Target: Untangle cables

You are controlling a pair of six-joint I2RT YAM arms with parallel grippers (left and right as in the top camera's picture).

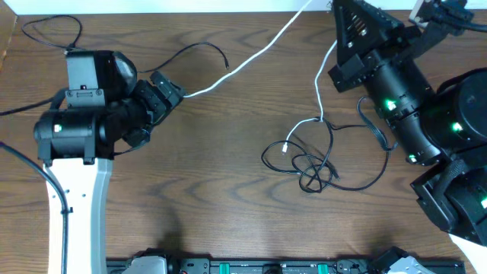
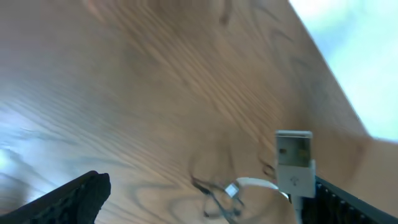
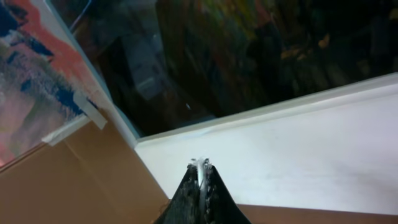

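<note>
A long white cable (image 1: 259, 52) runs from my left gripper (image 1: 172, 89) up to my right gripper (image 1: 333, 6) at the table's back edge. My left gripper (image 2: 209, 184) stands open, and the cable's white USB plug (image 2: 293, 159) lies just inside its right finger (image 2: 348, 202). My right gripper (image 3: 202, 165) is shut on the white cable (image 3: 200, 171) and points at the wall. A second white stretch (image 1: 319, 84) drops into a knot of thin black cables (image 1: 313, 169) in the right middle of the table, with a small white plug (image 1: 285, 148) beside it. The knot (image 2: 214, 194) shows blurred ahead of the left wrist.
One loose thin black cable (image 1: 199, 49) curves across the upper middle of the table. A thin black cable (image 1: 52, 32) loops at the back left. The right arm's body (image 1: 411, 99) hangs over the table's right side. A rail of equipment (image 1: 259, 266) lines the front edge.
</note>
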